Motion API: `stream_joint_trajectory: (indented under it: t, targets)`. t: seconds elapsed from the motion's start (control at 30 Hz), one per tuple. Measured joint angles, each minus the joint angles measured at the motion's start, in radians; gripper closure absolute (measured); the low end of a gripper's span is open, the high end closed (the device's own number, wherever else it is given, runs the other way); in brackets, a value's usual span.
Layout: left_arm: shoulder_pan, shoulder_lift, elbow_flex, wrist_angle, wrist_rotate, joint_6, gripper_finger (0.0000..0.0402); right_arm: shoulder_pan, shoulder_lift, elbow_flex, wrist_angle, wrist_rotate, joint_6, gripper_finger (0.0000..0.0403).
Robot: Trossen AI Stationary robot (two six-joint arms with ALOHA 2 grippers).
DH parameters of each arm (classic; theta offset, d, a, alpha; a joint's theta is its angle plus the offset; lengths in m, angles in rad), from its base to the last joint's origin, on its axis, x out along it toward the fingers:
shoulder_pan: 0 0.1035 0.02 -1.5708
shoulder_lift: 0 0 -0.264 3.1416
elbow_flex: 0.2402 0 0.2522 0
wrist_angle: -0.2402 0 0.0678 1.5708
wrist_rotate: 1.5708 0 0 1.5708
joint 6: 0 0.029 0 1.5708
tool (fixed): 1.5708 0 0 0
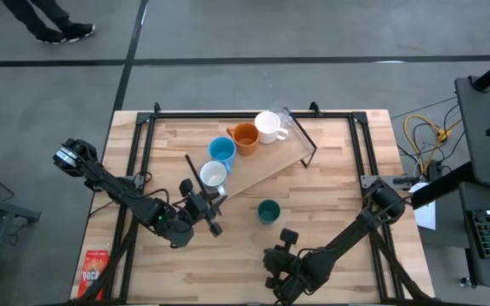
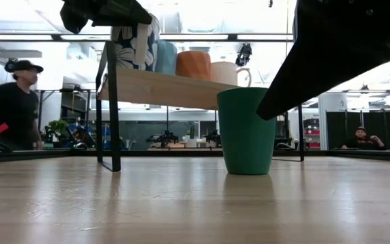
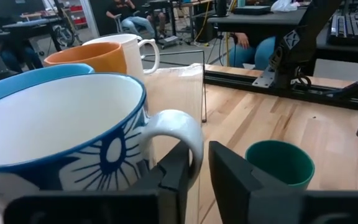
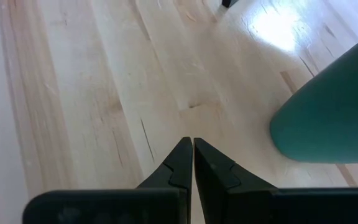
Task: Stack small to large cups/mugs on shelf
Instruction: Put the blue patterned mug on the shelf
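Left gripper pinches the flowered mug's handle on the shelf; right gripper closed.

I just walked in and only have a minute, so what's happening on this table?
A two-armed robot is lining up mugs on a wooden shelf. Four already sit there in a row: white mug, orange mug, light blue mug and a flower-patterned mug. The left gripper is at that last mug's handle, fingers only slightly apart. The teal mug stands on the tabletop, not yet shelved. The right gripper is shut, near the teal mug, holding nothing.
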Motion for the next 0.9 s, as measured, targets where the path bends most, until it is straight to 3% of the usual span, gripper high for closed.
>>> stream_joint_trajectory:
  t: [0.27, 0.9]
  targets:
    - [-0.001, -0.001, 0.000, 0.000, 0.005, -0.002, 0.0334, 0.000, 0.000, 0.000, 0.005, 0.000, -0.008, 0.0394]
    - [-0.011, -0.047, 0.007, -0.080, 0.062, -0.003, 0.0333, 0.000, 0.000, 0.000, 0.008, -0.001, -0.008, 0.0394]
